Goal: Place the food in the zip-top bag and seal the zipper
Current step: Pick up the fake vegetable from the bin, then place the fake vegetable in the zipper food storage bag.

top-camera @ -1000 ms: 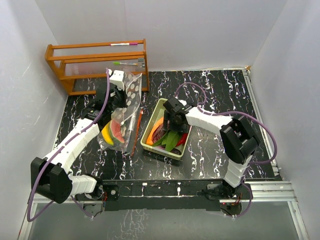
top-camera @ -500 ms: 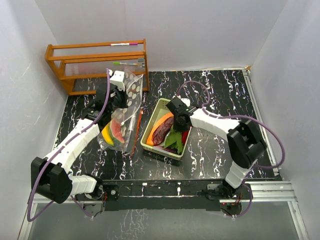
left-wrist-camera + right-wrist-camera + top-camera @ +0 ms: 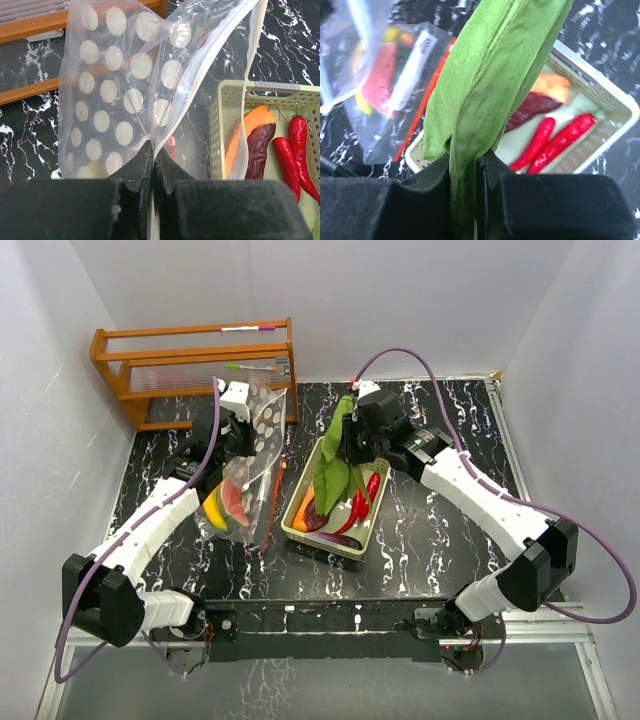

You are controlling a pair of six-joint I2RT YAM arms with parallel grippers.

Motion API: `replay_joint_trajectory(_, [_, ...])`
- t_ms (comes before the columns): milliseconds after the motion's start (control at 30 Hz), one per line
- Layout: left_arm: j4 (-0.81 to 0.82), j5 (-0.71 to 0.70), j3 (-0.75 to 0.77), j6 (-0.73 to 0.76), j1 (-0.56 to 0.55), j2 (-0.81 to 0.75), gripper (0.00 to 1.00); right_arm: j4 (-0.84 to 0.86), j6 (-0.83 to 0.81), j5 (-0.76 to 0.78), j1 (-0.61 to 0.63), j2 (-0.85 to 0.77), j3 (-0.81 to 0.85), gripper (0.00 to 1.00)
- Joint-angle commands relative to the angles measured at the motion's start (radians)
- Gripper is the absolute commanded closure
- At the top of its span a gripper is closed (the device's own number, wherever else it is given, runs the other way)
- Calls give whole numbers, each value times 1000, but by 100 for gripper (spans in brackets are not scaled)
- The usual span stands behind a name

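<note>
Two glossy red chillies (image 3: 286,160), a curved orange wedge (image 3: 245,127) and a dark aubergine (image 3: 260,147) lie in the perforated plastic basket (image 3: 215,135). Right gripper (image 3: 465,160) pinches limp, creased green leaves (image 3: 490,75) above the basket. Left gripper (image 3: 152,157) clamps the clear, dot-printed zip-top bag (image 3: 115,90) upright at left — watermelon slice (image 3: 236,502) and banana (image 3: 214,510) inside.

Right wrist view: green leaves (image 3: 490,85) run off the top edge, hiding much of the basket (image 3: 602,135); bag (image 3: 372,75) blurred. Left wrist view: basket cut by right edge.
</note>
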Motion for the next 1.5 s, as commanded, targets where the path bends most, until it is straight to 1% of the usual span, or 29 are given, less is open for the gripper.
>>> replay_joint_trajectory(0, [29,26,-9,-8,3,-15,100,134,-129,-257,-6,-20,51,92])
replay_joint_trajectory(133, [30,23,-14,-9,4,-17,100,263,-172,-535,-6,-55,19,92])
replay_joint_trajectory(300, [37,32,-17,-13,2,-14,100,367,-174,-758,-5,-47,7,92])
replay_joint_trajectory(367, [35,32,-17,-13,4,-15,100,398,-172,-804,-6,-54,-8,92])
replay_joint_trajectory(567, [41,36,-15,-16,3,-14,100,417,-149,-852,-5,-3,-24,92])
replay_joint_trajectory(767, [44,42,-16,-18,3,-19,100,501,-97,-888,-4,82,-48,92])
replay_joint_trajectory(1000, [49,44,-17,-21,4,-30,100,458,-86,-855,-4,177,-36,92])
replay_joint_trajectory(1133, [55,42,-18,-19,3,-30,100,423,-88,-840,-4,192,-24,92])
replay_joint_trajectory(1200, [56,44,-18,-20,4,-29,100,403,-79,-809,-5,197,-15,92])
replay_joint_trajectory(1300, [61,50,-22,-24,4,-32,100,375,-32,-780,-11,246,45,92])
replay_joint_trajectory(1367, [64,57,-27,-28,4,-34,100,367,23,-778,-19,305,116,92])
replay_joint_trajectory(1467, [69,67,-33,-32,3,-37,100,357,133,-787,-35,403,264,92])
